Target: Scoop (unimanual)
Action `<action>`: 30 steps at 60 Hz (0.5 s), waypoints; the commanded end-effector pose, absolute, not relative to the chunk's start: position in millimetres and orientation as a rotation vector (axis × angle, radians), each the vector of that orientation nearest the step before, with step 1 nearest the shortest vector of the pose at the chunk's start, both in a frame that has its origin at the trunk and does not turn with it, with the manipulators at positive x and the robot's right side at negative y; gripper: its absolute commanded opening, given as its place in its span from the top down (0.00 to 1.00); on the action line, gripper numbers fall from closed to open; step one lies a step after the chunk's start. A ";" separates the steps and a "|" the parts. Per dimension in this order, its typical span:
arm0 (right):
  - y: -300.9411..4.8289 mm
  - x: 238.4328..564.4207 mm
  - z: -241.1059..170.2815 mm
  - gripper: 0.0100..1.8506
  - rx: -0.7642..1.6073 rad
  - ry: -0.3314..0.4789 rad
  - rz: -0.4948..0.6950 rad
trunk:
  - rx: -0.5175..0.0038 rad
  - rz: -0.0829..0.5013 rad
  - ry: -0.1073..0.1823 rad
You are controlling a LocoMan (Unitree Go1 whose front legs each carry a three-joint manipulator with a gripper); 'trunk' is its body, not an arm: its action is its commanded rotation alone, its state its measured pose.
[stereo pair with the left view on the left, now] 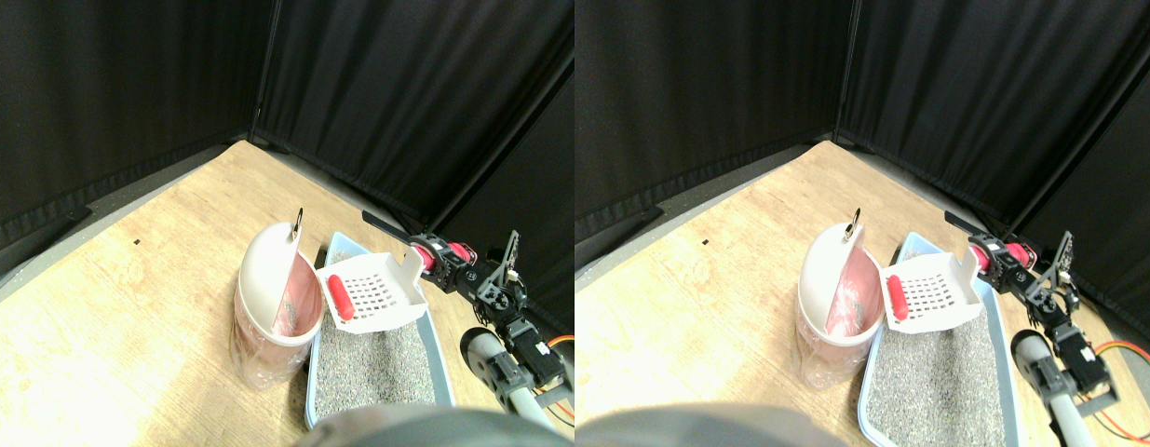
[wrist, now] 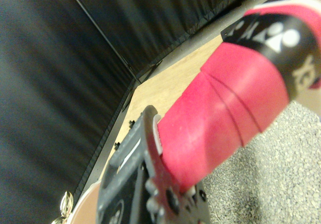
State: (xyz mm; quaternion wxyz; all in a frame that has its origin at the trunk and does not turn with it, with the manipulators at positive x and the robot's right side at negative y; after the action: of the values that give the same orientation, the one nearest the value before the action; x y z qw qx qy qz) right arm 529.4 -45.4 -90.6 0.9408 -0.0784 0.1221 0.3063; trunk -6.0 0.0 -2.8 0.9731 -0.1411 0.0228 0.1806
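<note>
1. A wooden surface (stereo pair with the left view on the left: 118, 307) fills a corner hung with black curtains (stereo pair with the left view on the left: 118, 93), where the robot works at a scooping task.
2. A pale blue tray (stereo pair with the left view on the left: 439, 349) of grey litter (stereo pair with the left view on the left: 370, 363) lies along the surface, its long side running away from the camera.
3. A white-lidded bin (stereo pair with the left view on the left: 267, 298) with a pink liner stands just beside the tray, touching or nearly touching its edge; the lid is tipped up and the mouth faces the tray.
4. The white slotted scoop (stereo pair with the left view on the left: 374, 293) hangs above the tray's far half, close to the bin's open mouth. Its long axis runs roughly level across the view, handle toward the arm, open front toward the bin, slotted floor tilted to the camera.
5. The right gripper (stereo pair with the left view on the left: 441, 258) holds the scoop by its red-wrapped handle (wrist: 225, 108); the wrist view shows the handle pressed against a jaw, so the jaws appear clamped on it.
6. A red piece (stereo pair with the left view on the left: 340, 296) lies at the scoop's front lip, by the bin.
7. Judged from this, the step is the carry to the bin; next comes a tip forward over the rim so the piece drops inside, not onto the surface.
</note>
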 end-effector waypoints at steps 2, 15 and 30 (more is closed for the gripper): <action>-39.2 531.6 -84.3 0.98 -0.167 0.203 0.645 | -0.294 0.381 0.071; -37.0 529.4 -83.0 0.98 -0.235 0.226 0.615 | -0.294 0.379 0.071; -40.5 529.5 -79.8 0.83 -0.296 0.187 0.624 | -0.294 0.379 0.073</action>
State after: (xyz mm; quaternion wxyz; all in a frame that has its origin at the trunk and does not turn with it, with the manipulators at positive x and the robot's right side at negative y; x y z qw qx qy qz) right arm 529.2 -43.9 -89.4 0.9352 -0.1443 0.1224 0.2992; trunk -6.0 0.3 -2.7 0.9728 -0.1424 0.0227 0.1813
